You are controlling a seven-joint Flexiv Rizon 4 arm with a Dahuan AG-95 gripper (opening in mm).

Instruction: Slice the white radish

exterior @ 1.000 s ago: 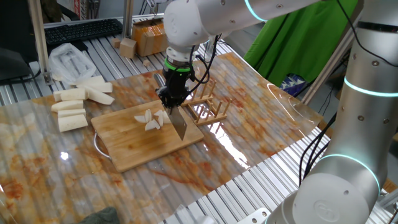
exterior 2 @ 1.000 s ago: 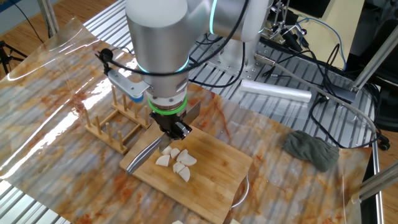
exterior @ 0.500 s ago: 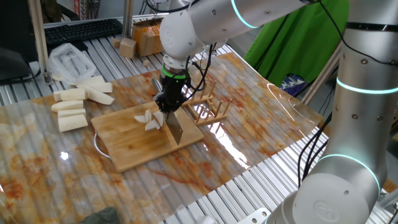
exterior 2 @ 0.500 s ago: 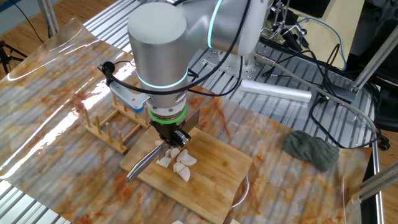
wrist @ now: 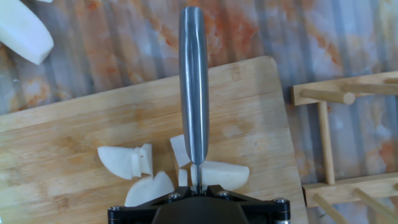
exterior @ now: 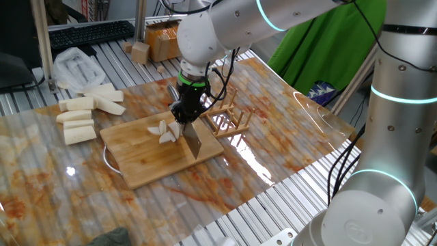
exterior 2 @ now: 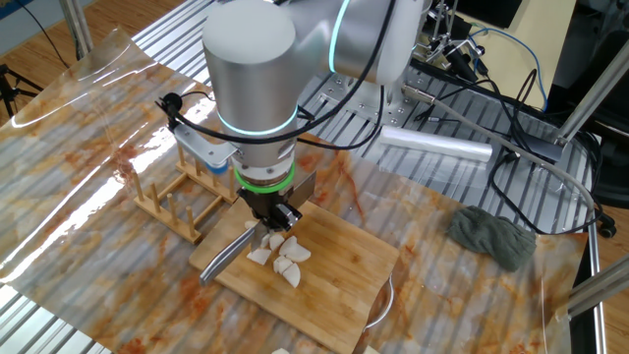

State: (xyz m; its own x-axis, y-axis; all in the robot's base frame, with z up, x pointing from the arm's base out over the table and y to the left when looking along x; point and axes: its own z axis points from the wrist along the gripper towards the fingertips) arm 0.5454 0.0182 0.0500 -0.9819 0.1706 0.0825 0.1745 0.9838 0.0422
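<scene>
Several pale pieces of the white radish point(exterior: 166, 131) lie in a loose cluster near the middle of the wooden cutting board point(exterior: 147, 162), and our hand point(exterior: 186, 117) stands right over them, clamped shut on the spine of a knife point(exterior: 196, 140) whose steel blade runs out toward the board's right edge. Compared with a second ago, the arm has moved down, so the blade now sits a little lower among the pieces, and over the last half second hardly anything has moved. We take this to mean another cut is under way on radish that is already mostly sliced, so the task looks well along. From the one fixed view we also see the longer uncut sticks point(exterior: 76, 117) lying on the table point(exterior: 273, 137) to the far left of the board, and the wooden rack point(exterior: 229, 119) just right of the hand. The other fixed view hides those sticks but shows the handle slanting out past the board's left corner and a grey cloth point(exterior 2: 496, 238) well off to the right. Only the hand view looks straight down the blade's spine point(wrist: 193, 87), showing pieces on both sides of it and one wedge point(wrist: 221, 174) touching the steel.
</scene>
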